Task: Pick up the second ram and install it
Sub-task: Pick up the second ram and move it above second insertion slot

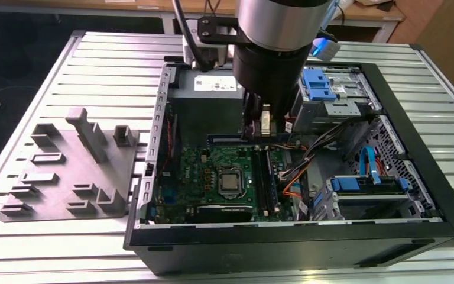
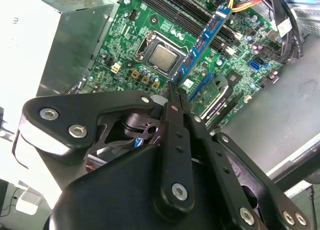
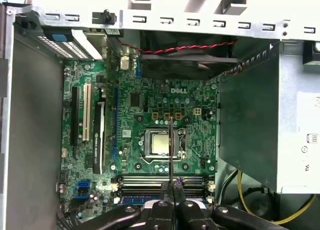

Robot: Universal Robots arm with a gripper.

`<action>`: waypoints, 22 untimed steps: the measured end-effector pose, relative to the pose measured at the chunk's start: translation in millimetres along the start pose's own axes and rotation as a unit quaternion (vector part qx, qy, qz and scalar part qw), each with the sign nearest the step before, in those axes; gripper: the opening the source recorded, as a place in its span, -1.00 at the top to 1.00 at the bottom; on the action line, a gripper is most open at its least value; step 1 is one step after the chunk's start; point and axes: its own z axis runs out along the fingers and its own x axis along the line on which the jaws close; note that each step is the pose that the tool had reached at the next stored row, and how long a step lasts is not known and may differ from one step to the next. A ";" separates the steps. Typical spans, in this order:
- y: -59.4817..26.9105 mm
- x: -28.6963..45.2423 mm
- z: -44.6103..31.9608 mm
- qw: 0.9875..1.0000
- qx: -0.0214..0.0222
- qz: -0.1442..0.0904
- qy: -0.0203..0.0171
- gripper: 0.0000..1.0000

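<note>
The thin, flat, dark memory stick with a blue face was pinched near its middle between the fingers of the black gripper. It hung over the green motherboard near its long black memory slots, inside the open black computer case.

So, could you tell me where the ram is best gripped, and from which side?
Pinch the ram across its two broad faces, near the middle of the long edge away from the board, coming from above through the open case. It is thin and flat, and the hand is shut on it just so, leaving the board-side edge free.
</note>
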 end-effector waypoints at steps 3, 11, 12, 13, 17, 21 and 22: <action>-0.1 0.0 3.9 1.000 0.000 0.000 0.000 0.84; -0.3 0.6 15.7 1.000 -0.005 0.001 0.000 0.84; -0.4 0.7 17.2 1.000 -0.006 0.001 0.000 0.84; -0.4 0.8 18.9 1.000 -0.007 0.001 0.000 0.84; -0.6 0.8 25.5 1.000 -0.012 0.001 0.000 0.84; -0.9 -2.2 30.6 1.000 -0.013 0.001 0.000 0.84; -0.9 -3.2 31.6 1.000 -0.013 0.001 0.000 0.84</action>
